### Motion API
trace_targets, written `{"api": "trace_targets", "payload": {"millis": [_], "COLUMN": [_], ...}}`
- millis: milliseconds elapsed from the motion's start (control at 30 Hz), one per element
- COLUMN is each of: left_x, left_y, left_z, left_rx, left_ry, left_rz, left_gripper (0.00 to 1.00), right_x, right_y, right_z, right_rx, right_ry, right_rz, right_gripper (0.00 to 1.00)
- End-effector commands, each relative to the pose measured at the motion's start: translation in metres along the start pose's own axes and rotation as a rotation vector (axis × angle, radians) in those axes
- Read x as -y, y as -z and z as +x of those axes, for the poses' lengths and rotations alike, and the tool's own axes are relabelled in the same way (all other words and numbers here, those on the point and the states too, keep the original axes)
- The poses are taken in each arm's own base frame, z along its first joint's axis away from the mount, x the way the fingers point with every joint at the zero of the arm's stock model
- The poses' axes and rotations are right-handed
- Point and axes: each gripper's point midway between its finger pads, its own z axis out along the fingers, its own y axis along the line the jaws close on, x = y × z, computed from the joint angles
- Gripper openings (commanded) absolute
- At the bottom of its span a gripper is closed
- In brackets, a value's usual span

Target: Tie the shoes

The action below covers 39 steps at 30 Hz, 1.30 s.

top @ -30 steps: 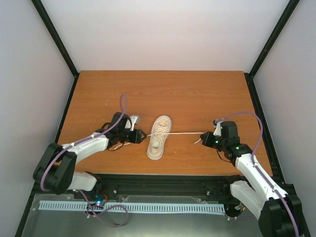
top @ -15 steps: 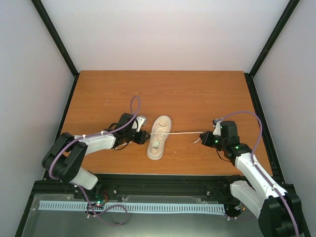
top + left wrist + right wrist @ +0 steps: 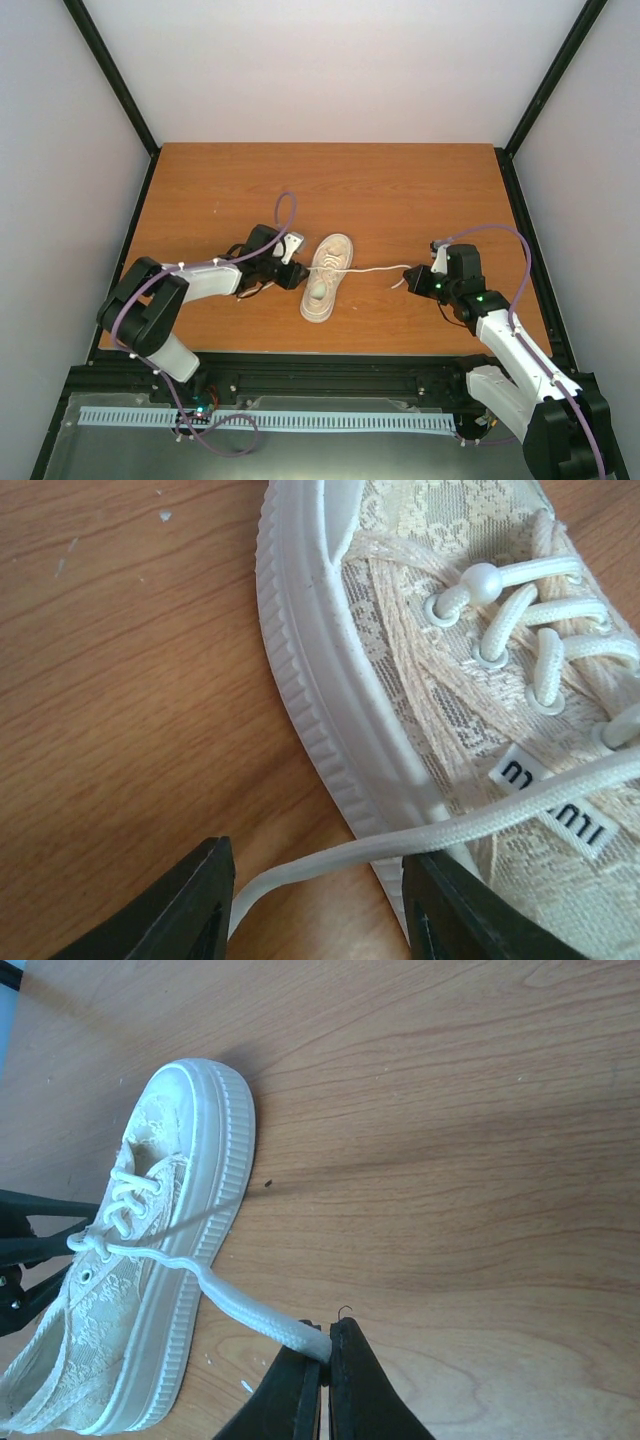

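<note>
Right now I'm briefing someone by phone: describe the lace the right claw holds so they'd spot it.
On the wooden table, find the cream sneaker at the middle. One white lace stretches from its eyelets to the shut right claw; the other lace end lies loose inside the open left claw.

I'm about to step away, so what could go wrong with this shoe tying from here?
The right gripper is shut on the right lace, stretched out from the shoe; more pull could drag the shoe. The left gripper is open with the left lace loose between its fingers; it might slip out before they close.
</note>
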Motion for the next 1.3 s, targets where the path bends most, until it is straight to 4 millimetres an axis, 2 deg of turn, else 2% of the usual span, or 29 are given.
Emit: {"api": "trace_targets", "payload": {"millis": [0, 267, 433, 567, 767, 933, 1100, 1267], "left_x": [0.008, 0.008, 0.006, 0.008, 0.021, 0.047, 0.068, 0.106], "left_y": [-0.005, -0.02, -0.025, -0.021, -0.004, 0.014, 0.01, 0.006], "left_z": [-0.02, -0.021, -0.021, -0.019, -0.007, 0.007, 0.025, 0.021], "left_rx": [0.031, -0.006, -0.016, -0.014, 0.001, 0.012, -0.047, -0.034], "left_ry": [-0.069, -0.058, -0.047, -0.037, 0.017, 0.056, 0.036, 0.02], "left_rz": [0.021, 0.042, 0.037, 0.045, 0.103, 0.192, 0.2, 0.261], "left_gripper": [0.48, 0.33, 0.13, 0.02, 0.01, 0.01, 0.01, 0.01], "right_x": [-0.005, -0.007, -0.009, -0.01, -0.015, -0.026, -0.032, -0.034], "right_y": [0.003, 0.005, 0.006, 0.006, 0.005, -0.005, -0.015, -0.017], "right_z": [-0.008, -0.011, -0.013, -0.014, -0.017, -0.016, -0.015, -0.016], "right_rx": [0.029, 0.044, 0.05, 0.053, 0.045, -0.013, -0.053, -0.06], "right_ry": [0.02, 0.025, 0.026, 0.034, 0.063, 0.098, 0.105, 0.107], "right_rz": [-0.021, -0.024, -0.032, -0.033, -0.053, -0.116, -0.162, -0.171], "right_gripper": [0.03, 0.03, 0.03, 0.03, 0.03, 0.03, 0.03, 0.03]}}
